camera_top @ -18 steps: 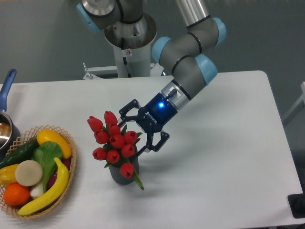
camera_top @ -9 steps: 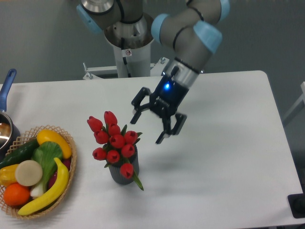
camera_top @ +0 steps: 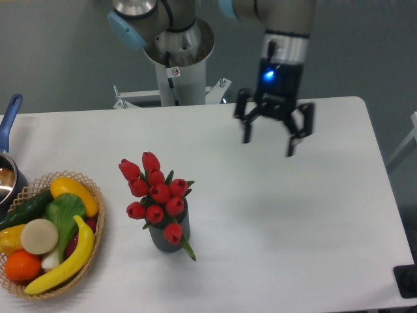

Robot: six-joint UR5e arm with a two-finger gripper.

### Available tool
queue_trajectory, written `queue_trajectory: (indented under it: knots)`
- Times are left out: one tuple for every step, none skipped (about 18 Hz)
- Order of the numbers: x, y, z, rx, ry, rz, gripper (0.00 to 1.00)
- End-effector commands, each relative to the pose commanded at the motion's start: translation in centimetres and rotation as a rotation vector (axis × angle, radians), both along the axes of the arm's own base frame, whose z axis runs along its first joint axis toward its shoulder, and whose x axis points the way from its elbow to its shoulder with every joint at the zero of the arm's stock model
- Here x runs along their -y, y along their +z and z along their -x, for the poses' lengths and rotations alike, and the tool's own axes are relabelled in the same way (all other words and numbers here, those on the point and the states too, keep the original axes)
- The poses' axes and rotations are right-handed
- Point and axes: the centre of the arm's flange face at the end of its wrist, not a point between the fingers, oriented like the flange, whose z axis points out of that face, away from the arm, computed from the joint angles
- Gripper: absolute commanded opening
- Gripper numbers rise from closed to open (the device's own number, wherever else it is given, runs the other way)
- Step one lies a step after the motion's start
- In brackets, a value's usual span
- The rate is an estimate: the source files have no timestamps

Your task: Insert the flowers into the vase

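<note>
The flowers (camera_top: 155, 193), a bunch of red tulip buds with green leaves, stand with their stems inside the vase (camera_top: 171, 236), a small dark grey cylinder on the white table, left of centre. One bud and a leaf hang over the vase's front rim. My gripper (camera_top: 268, 139) hangs well above and to the right of them, over the far right part of the table. It points down at a slant, its fingers spread open with nothing between them.
A wicker basket (camera_top: 95, 225) of fruit and vegetables sits at the table's left front. A pot with a blue handle (camera_top: 9, 119) pokes in at the left edge. The robot's base column (camera_top: 176, 59) stands behind the table.
My gripper has let go of the flowers, risen and swung away to the upper right, turning but still tilted. The flowers stay in the vase.
</note>
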Motion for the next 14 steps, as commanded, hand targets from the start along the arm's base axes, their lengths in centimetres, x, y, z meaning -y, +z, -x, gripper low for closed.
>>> queue_trajectory:
  knots:
    - [0.7, 0.5, -0.4, -0.024, 0.003, 0.064, 1.00]
    - [1.4, 0.7, -0.6, -0.029, 0.001, 0.122, 1.00]
    - [2.0, 0.7, -0.7, -0.034, -0.021, 0.170, 1.00]
    - [2.8, 1.2, -1.0, -0.045, -0.056, 0.214, 1.00]
    - [3.6, 1.7, -1.0, -0.055, -0.093, 0.249, 1.00]
    - [4.5, 2.3, -0.9, -0.059, -0.117, 0.270, 1.00]
    - [5.3, 2.7, -0.7, -0.059, -0.127, 0.283, 1.00]
    - [5.8, 3.1, -0.7, -0.054, -0.135, 0.293, 1.00]
    - [6.1, 3.5, -0.9, -0.050, -0.150, 0.302, 1.00]
    - [6.5, 3.6, -1.0, -0.044, -0.170, 0.314, 1.00]
    - [7.2, 3.8, -1.0, -0.041, -0.177, 0.326, 1.00]
    - [8.2, 3.7, -1.0, -0.034, -0.179, 0.333, 1.00]
    - [9.3, 3.7, -0.8, -0.027, -0.180, 0.342, 1.00]
    - [10.6, 3.7, -0.7, -0.025, -0.211, 0.364, 1.00]
